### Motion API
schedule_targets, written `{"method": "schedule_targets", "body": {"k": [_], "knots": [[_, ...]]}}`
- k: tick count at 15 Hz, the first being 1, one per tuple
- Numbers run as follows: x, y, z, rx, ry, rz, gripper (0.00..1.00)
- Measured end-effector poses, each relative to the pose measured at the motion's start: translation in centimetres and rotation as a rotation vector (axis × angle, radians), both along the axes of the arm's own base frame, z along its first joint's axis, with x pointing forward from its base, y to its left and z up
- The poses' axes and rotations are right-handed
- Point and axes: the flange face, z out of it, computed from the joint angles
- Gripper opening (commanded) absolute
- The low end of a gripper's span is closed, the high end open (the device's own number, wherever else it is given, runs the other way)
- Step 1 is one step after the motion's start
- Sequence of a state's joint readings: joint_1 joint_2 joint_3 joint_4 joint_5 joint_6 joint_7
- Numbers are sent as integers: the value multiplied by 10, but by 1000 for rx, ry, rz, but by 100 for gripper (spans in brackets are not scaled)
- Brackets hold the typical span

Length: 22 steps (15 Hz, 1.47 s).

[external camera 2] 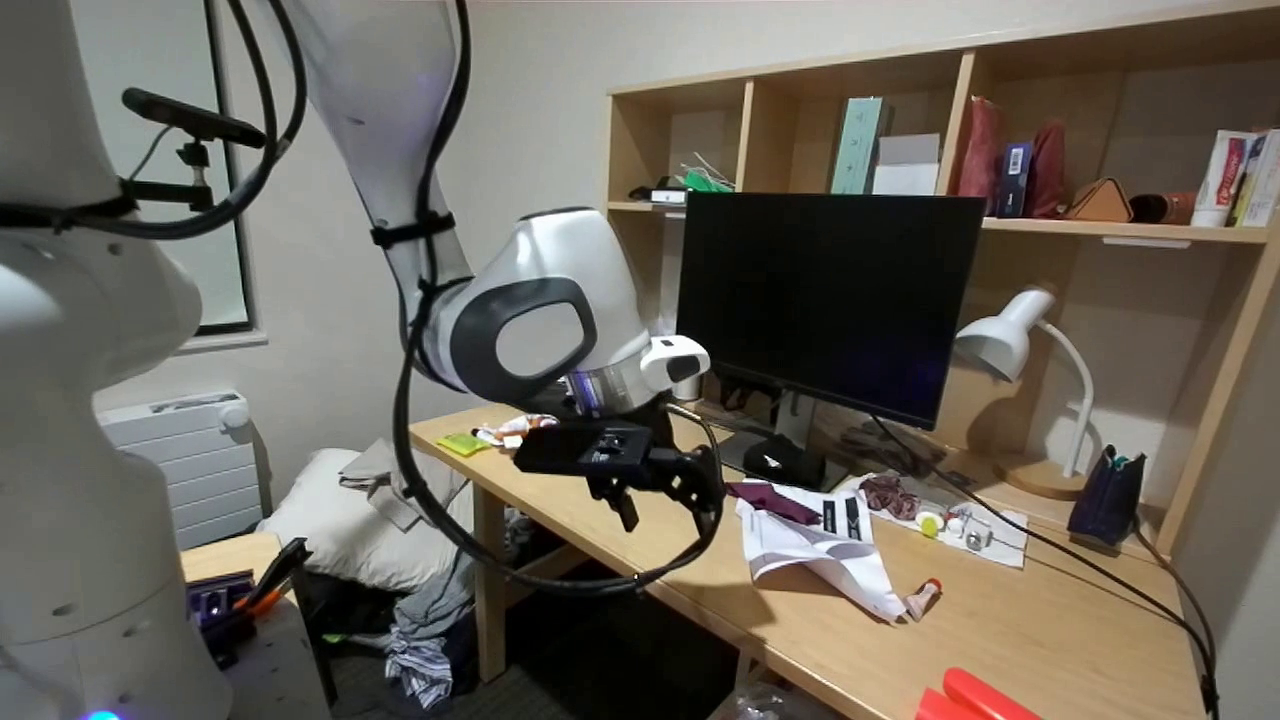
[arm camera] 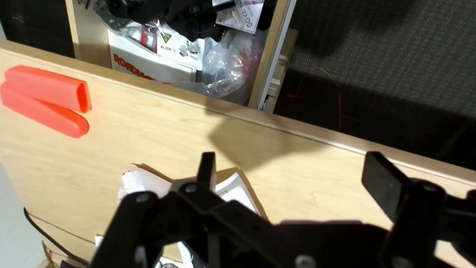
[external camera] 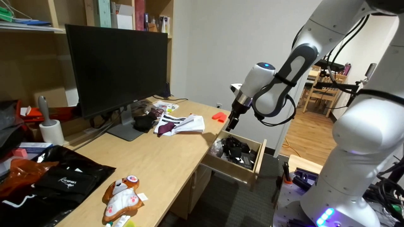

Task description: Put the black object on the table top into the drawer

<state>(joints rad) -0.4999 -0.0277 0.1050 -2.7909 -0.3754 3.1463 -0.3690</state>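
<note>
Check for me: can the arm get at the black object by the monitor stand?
Probably yes: the gripper stands open and nothing seems to cover the black object, though the monitor close to it may crowd the approach.

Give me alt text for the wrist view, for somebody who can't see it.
An open black gripper, holding nothing, hovers over a light-wood table top. Past the table's edge, at the top, an open drawer holds black items, clear plastic and white printed items. A red object lies at left; white paper is partly hidden by the gripper.

Black object, seemingly rounded, on tabletop, drawer open
</note>
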Motion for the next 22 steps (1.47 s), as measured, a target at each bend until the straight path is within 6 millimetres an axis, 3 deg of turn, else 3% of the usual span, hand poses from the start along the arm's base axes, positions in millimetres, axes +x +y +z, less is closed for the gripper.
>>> {"method": "schedule_targets", "body": {"k": [6, 9, 12, 15, 20, 22], "knots": [[-1, 0, -1, 10, 34, -28, 100], [3, 41, -23, 96, 197, -36, 100], [11, 85, -22, 176, 362, 8, 100], [22, 101, 1, 208, 489, 35, 100], [42, 82, 79, 207, 498, -36, 100], [42, 78, 87, 207, 483, -44, 100]]}}
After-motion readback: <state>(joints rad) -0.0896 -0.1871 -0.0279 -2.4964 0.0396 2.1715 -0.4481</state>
